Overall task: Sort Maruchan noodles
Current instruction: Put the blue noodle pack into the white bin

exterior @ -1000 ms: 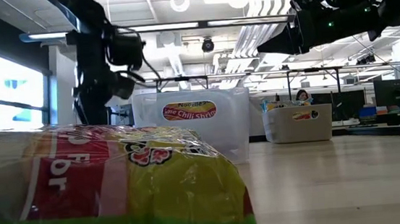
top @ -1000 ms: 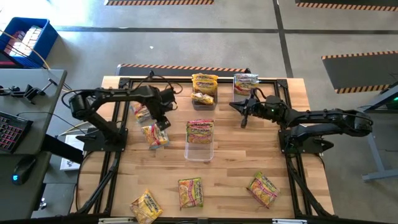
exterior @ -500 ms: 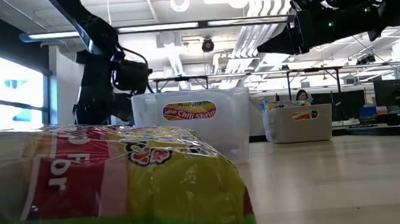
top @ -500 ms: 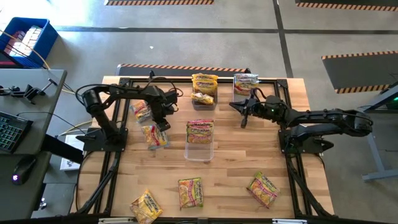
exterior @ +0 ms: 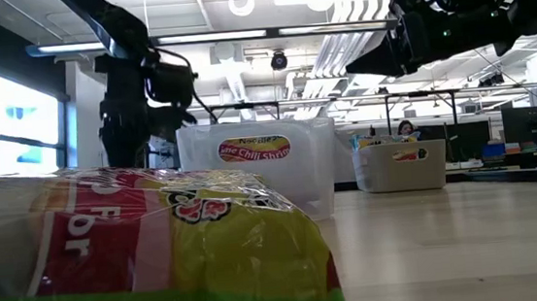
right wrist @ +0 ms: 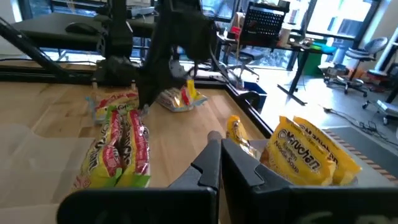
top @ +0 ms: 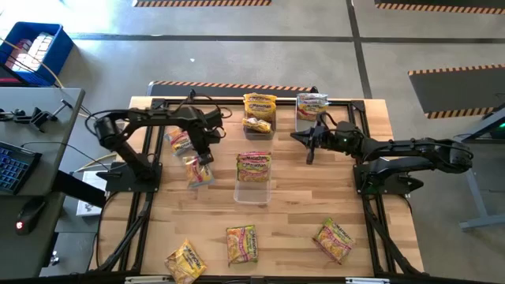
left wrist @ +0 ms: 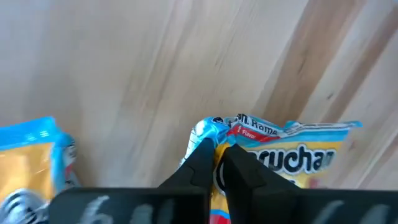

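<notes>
Gripping a yellow noodle packet (left wrist: pixel 281 163) by its end, left gripper (left wrist: pixel 217 149) jaws clamped, packet still lying on the table

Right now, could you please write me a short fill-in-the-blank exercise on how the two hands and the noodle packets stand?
1. The left hand is shut on the corner of a ____ packet.
2. The right hand, holding nothing, is ____.
3. Along the table's near edge lie ____ loose packets.
4. The centre bin holds ____ packets.

Missing words: Maruchan; shut; three; two
</notes>
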Controlling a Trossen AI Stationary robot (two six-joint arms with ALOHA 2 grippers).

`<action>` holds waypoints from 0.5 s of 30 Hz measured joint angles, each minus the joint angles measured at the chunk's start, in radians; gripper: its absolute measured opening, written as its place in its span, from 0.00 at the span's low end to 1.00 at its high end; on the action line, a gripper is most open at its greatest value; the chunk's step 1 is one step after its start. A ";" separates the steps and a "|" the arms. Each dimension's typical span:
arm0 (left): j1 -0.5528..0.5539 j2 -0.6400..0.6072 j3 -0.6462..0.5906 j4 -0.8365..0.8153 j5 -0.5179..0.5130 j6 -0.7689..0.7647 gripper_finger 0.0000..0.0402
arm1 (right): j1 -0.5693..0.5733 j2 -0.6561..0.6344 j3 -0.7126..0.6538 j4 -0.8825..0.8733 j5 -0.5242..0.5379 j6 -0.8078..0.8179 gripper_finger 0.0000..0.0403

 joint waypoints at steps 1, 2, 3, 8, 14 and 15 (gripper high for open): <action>0.002 -0.024 0.000 0.000 0.000 -0.004 0.03 | 0.000 0.000 0.000 -0.001 0.003 0.015 0.00; 0.004 -0.050 0.000 0.003 0.001 -0.010 0.02 | 0.000 0.000 0.000 -0.001 0.007 0.030 0.00; 0.007 -0.074 0.000 0.008 0.002 -0.018 0.02 | 0.000 0.000 0.000 -0.001 0.015 0.040 0.00; 0.014 -0.216 -0.012 0.077 0.000 -0.099 0.01 | 0.000 0.000 0.036 -0.036 0.025 0.123 0.00; 0.012 -0.375 -0.103 0.224 0.001 -0.178 0.00 | 0.024 0.060 0.083 -0.045 0.025 0.208 0.00; 0.012 -0.398 -0.124 0.250 0.000 -0.190 0.00 | 0.030 0.084 0.099 -0.047 0.025 0.218 0.00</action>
